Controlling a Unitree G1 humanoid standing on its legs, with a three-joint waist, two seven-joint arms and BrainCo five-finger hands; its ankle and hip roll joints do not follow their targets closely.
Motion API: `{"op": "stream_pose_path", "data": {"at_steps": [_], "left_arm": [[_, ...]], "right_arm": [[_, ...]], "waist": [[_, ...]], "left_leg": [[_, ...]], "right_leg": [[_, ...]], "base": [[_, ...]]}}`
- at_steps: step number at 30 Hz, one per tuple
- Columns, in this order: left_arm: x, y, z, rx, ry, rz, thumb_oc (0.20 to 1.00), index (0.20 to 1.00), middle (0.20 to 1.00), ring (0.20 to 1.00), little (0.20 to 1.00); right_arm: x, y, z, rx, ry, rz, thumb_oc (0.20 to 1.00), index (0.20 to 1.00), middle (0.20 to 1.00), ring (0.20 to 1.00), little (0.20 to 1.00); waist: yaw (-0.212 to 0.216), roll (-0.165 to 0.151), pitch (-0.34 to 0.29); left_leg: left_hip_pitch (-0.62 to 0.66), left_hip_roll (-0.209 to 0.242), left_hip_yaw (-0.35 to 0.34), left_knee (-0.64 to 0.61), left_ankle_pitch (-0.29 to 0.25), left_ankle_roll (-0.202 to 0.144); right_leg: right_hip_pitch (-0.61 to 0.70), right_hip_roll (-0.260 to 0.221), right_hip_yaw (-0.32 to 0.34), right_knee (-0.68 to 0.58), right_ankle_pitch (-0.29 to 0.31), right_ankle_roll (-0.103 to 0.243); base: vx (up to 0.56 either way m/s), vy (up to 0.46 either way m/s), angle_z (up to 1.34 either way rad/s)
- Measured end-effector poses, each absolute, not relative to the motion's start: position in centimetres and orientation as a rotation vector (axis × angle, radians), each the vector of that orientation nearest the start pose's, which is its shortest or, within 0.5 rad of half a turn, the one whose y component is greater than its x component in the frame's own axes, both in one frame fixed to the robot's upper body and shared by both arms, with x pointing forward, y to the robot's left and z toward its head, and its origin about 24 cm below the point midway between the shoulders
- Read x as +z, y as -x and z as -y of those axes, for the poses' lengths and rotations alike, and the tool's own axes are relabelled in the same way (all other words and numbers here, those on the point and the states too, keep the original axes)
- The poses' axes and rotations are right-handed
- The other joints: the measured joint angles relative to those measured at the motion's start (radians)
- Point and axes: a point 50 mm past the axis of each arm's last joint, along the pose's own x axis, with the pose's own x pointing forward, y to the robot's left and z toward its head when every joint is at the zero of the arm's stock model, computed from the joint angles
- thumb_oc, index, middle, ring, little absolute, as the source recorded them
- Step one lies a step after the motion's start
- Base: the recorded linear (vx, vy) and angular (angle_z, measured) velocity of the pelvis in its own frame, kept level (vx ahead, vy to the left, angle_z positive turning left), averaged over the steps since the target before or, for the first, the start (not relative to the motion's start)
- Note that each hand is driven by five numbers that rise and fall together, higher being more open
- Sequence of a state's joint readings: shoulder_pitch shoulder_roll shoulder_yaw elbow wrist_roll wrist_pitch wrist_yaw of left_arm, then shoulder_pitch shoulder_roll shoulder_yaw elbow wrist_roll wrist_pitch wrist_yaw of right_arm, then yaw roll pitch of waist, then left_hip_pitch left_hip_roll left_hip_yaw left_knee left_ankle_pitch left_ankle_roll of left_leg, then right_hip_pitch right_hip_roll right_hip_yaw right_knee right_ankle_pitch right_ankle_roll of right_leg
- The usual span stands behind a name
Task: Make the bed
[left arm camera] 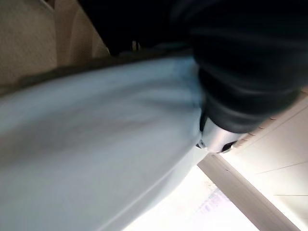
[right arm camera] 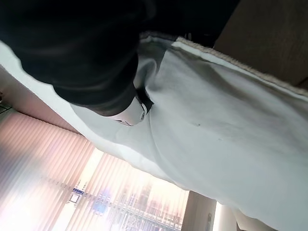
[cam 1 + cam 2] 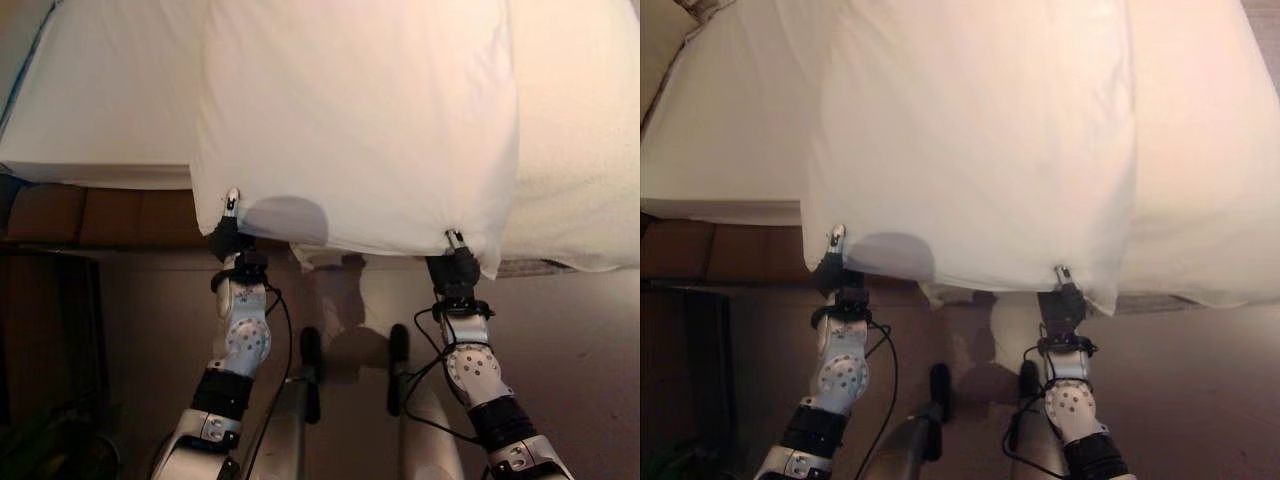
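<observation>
from the left eye view you see a white pillow [image 3: 355, 120] held up over the bed [image 3: 90, 100], your left hand [image 3: 230, 215] under its near left corner and your right hand [image 3: 455, 245] under the near right one. in each wrist view the fingers pinch the pillow cloth, so you can tell each hand's grip.

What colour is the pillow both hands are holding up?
Plain white pillow, no pattern, seen best in the left eye view, held by the left hand and right hand.

White pillow [image 3: 355, 120], white bed sheet [image 3: 100, 100], seemingly brown bed frame [image 3: 90, 215]
</observation>
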State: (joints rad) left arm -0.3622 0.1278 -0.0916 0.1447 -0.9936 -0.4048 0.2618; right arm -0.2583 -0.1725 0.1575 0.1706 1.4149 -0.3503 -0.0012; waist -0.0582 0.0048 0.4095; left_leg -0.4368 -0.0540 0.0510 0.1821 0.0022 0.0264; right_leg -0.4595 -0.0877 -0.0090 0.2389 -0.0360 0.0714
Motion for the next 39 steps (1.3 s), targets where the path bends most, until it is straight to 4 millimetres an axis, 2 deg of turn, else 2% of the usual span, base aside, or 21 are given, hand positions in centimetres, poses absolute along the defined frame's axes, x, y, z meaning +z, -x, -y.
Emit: {"op": "stream_pose_path", "data": {"at_steps": [3, 5, 6, 8, 12, 15, 16, 17, 19, 20, 24, 25, 28, 30, 31, 33, 34, 35, 36, 38, 39], "left_arm": [[11.7, -31.0, -16.7, 0.18, 0.922, 0.36, 0.2, 0.2, 0.2, 0.2, 0.2], [11.6, -31.0, -16.7, 0.181, 0.92, 0.354, 0.2, 0.2, 0.2, 0.2, 0.2], [11.5, -30.9, -16.8, 0.182, 0.919, 0.35, 0.2, 0.2, 0.2, 0.2, 0.2], [11.1, -30.8, -16.8, 0.191, 0.921, 0.337, 0.2, 0.2, 0.2, 0.2, 0.2], [10.6, -30.9, -16.3, 0.189, 0.931, 0.302, 0.2, 0.2, 0.2, 0.2, 0.2], [10.3, -30.8, -16.5, 0.202, 0.928, 0.293, 0.2, 0.2, 0.2, 0.2, 0.2], [10.4, -30.8, -16.5, 0.209, 0.928, 0.295, 0.2, 0.2, 0.2, 0.2, 0.2], [10.3, -30.8, -16.5, 0.215, 0.929, 0.292, 0.2, 0.2, 0.2, 0.2, 0.2], [10.4, -30.8, -16.6, 0.235, 0.893, 0.293, 0.2, 0.2, 0.2, 0.2, 0.2], [10.6, -30.7, -16.9, 0.253, 0.863, 0.309, 0.2, 0.2, 0.2, 0.2, 0.2], [10.7, -30.7, -17.0, 0.282, 0.833, 0.312, 0.2, 0.2, 0.2, 0.2, 0.2], [10.7, -30.7, -17.0, 0.281, 0.82, 0.313, 0.2, 0.2, 0.2, 0.2, 0.2], [11.0, -30.9, -16.0, 0.236, 0.747, 0.308, 0.2, 0.2, 0.2, 0.2, 0.2], [11.0, -31.5, -15.1, 0.204, 0.714, 0.296, 0.2, 0.2, 0.2, 0.2, 0.2], [11.0, -31.5, -14.8, 0.192, 0.718, 0.294, 0.2, 0.2, 0.2, 0.2, 0.2], [10.4, -31.5, -15.3, 0.208, 0.696, 0.28, 0.2, 0.2, 0.2, 0.2, 0.2], [10.0, -31.3, -15.7, 0.223, 0.698, 0.274, 0.2, 0.2, 0.2, 0.2, 0.2], [9.3, -31.1, -16.5, 0.272, 0.738, 0.266, 0.2, 0.2, 0.2, 0.2, 0.2], [9.0, -31.0, -16.5, 0.293, 0.759, 0.258, 0.2, 0.2, 0.2, 0.2, 0.2], [8.8, -31.0, -16.6, 0.336, 0.782, 0.257, 0.2, 0.2, 0.2, 0.2, 0.2], [8.9, -30.9, -16.9, 0.356, 0.781, 0.268, 0.2, 0.2, 0.2, 0.2, 0.2]], "right_arm": [[7.5, -29.9, 16.1, -0.014, -1.216, 0.212, 0.2, 0.2, 0.2, 0.2, 0.2], [7.3, -29.8, 16.1, -0.018, -1.219, 0.208, 0.2, 0.2, 0.2, 0.2, 0.2], [7.1, -29.6, 16.1, -0.023, -1.22, 0.203, 0.2, 0.2, 0.2, 0.2, 0.2], [6.9, -29.7, 16.0, -0.028, -1.219, 0.194, 0.2, 0.2, 0.2, 0.2, 0.2], [6.1, -29.5, 16.4, -0.061, -1.21, 0.172, 0.2, 0.2, 0.2, 0.2, 0.2], [5.9, -29.5, 16.4, -0.059, -1.205, 0.165, 0.2, 0.2, 0.2, 0.2, 0.2], [6.1, -29.6, 16.3, -0.051, -1.202, 0.168, 0.2, 0.2, 0.2, 0.2, 0.2], [6.2, -29.6, 16.3, -0.048, -1.201, 0.171, 0.2, 0.2, 0.2, 0.2, 0.2], [6.3, -29.6, 16.3, -0.044, -1.203, 0.173, 0.2, 0.2, 0.2, 0.2, 0.2], [6.2, -29.6, 16.1, -0.038, -1.203, 0.168, 0.2, 0.2, 0.2, 0.2, 0.2], [6.1, -29.7, 15.9, -0.038, -1.216, 0.163, 0.2, 0.2, 0.2, 0.2, 0.2], [6.1, -29.7, 16.0, -0.039, -1.215, 0.162, 0.2, 0.2, 0.2, 0.2, 0.2], [6.2, -29.2, 17.0, -0.061, -1.218, 0.189, 0.2, 0.2, 0.2, 0.2, 0.2], [6.0, -28.9, 17.8, -0.081, -1.201, 0.2, 0.2, 0.2, 0.2, 0.2, 0.2], [6.3, -28.9, 17.9, -0.077, -1.202, 0.215, 0.2, 0.2, 0.2, 0.2, 0.2], [6.0, -28.9, 17.6, -0.081, -1.208, 0.207, 0.2, 0.2, 0.2, 0.2, 0.2], [5.6, -28.7, 17.4, -0.088, -1.213, 0.191, 0.2, 0.2, 0.2, 0.2, 0.2], [5.2, -28.9, 16.4, -0.071, -1.222, 0.153, 0.2, 0.2, 0.2, 0.2, 0.2], [5.2, -28.9, 16.4, -0.063, -1.211, 0.148, 0.2, 0.2, 0.2, 0.2, 0.2], [4.8, -29.0, 16.1, -0.065, -1.199, 0.128, 0.2, 0.2, 0.2, 0.2, 0.2], [5.1, -29.4, 15.9, -0.049, -1.193, 0.132, 0.2, 0.2, 0.2, 0.2, 0.2]], "waist": [[-0.004, -0.004, -0.003], [-0.007, -0.006, -0.004], [-0.005, -0.014, -0.01], [-0.005, -0.015, -0.021], [-0.005, -0.016, -0.02], [0.019, -0.015, -0.024], [0.02, -0.019, -0.024], [0.018, -0.019, -0.025], [0.021, -0.028, -0.027], [0.027, -0.033, -0.032], [0.025, -0.032, -0.033], [0.025, -0.032, -0.033], [0.018, -0.01, -0.044], [0.008, 0.003, -0.058], [-0.004, 0.006, -0.059], [0.008, 0.001, -0.061], [0.008, -0.005, -0.061], [0.057, -0.019, -0.068], [0.055, -0.014, -0.065], [0.022, -0.005, -0.066], [0.029, -0.001, -0.067]], "left_leg": [[0.027, 0.001, -0.002, -0.019, 0.001, -0.001], [0.035, 0.006, -0.008, -0.021, 0.001, -0.002], [0.036, -0.001, -0.01, -0.021, 0.002, -0.006], [0.026, 0.0, 0.0, -0.012, 0.001, -0.023], [-0.039, 0.019, 0.012, 0.164, 0.01, -0.081], [-0.022, 0.026, -0.045, 0.208, 0.024, -0.101], [-0.032, 0.03, -0.094, 0.207, 0.028, -0.092], [-0.034, 0.04, -0.121, 0.206, 0.02, -0.102], [-0.043, 0.088, -0.202, 0.159, 0.009, -0.12], [-0.04, 0.16, -0.259, 0.08, 0.009, -0.123], [-0.028, 0.285, -0.295, -0.06, 0.006, -0.141], [-0.023, 0.284, -0.278, -0.069, 0.008, -0.14], [-0.013, 0.246, 0.004, -0.061, 0.023, -0.122], [-0.039, 0.176, -0.024, -0.02, 0.085, -0.156], [-0.056, 0.142, -0.032, -0.001, 0.074, -0.132], [-0.072, 0.091, 0.023, 0.04, 0.035, -0.077], [-0.074, 0.078, 0.056, 0.059, 0.027, -0.064], [-0.06, 0.095, 0.126, 0.05, 0.005, -0.04], [-0.044, 0.083, 0.11, 0.032, 0.004, -0.039], [-0.028, 0.069, 0.036, 0.012, 0.016, -0.031], [-0.029, 0.059, -0.005, -0.009, 0.027, -0.04]], "right_leg": [[-0.009, 0.004, 0.01, 0.056, -0.018, 0.011], [-0.094, 0.017, 0.029, 0.193, -0.064, 0.047], [-0.083, 0.024, 0.03, 0.154, -0.064, 0.052], [-0.075, 0.038, 0.02, 0.118, -0.045, -0.059], [-0.035, 0.044, -0.02, 0.121, -0.052, -0.086], [0.0, 0.05, -0.022, 0.122, -0.059, -0.097], [0.0, 0.05, -0.015, 0.123, -0.056, -0.14], [-0.002, 0.049, -0.014, 0.124, -0.054, -0.145], [-0.018, 0.049, -0.014, 0.126, -0.05, -0.151], [-0.042, 0.059, -0.014, 0.145, -0.053, -0.153], [-0.079, 0.064, -0.015, 0.171, -0.06, -0.132], [-0.079, 0.061, -0.017, 0.174, -0.063, -0.126], [-0.079, -0.027, -0.084, 0.179, -0.066, -0.057], [-0.09, -0.091, -0.068, 0.196, -0.074, 0.002], [-0.085, -0.124, -0.06, 0.173, -0.069, 0.037], [-0.069, -0.176, -0.012, 0.083, -0.013, 0.048], [-0.077, -0.183, -0.064, 0.034, 0.057, 0.075], [-0.058, -0.182, -0.207, -0.025, 0.128, 0.023], [-0.047, -0.167, -0.204, -0.003, 0.098, 0.049], [-0.035, -0.074, -0.059, 0.085, -0.064, 0.049], [-0.027, -0.011, -0.005, 0.077, -0.081, -0.013]], "base": [[0.03, -0.047, 0.01], [-0.01, -0.121, 0.09], [-0.01, -0.141, 0.2], [0.01, -0.186, 0.14], [0.0, -0.113, 0.27], [0.04, 0.04, -0.18], [0.02, 0.058, -0.11], [0.06, 0.193, -0.09], [0.04, 0.172, -0.06], [0.03, 0.212, -0.1], [0.06, 0.402, -0.08], [0.06, 0.518, -0.05], [0.06, 0.618, 0.15], [0.08, 0.658, 0.39], [0.07, 0.437, 0.42], [0.01, 0.474, -0.3], [-0.06, 0.528, -1.42], [-0.07, 0.295, -1.23], [-0.03, 0.255, -0.85], [0.03, 0.177, 0.11], [0.05, 0.049, -0.08]]}}
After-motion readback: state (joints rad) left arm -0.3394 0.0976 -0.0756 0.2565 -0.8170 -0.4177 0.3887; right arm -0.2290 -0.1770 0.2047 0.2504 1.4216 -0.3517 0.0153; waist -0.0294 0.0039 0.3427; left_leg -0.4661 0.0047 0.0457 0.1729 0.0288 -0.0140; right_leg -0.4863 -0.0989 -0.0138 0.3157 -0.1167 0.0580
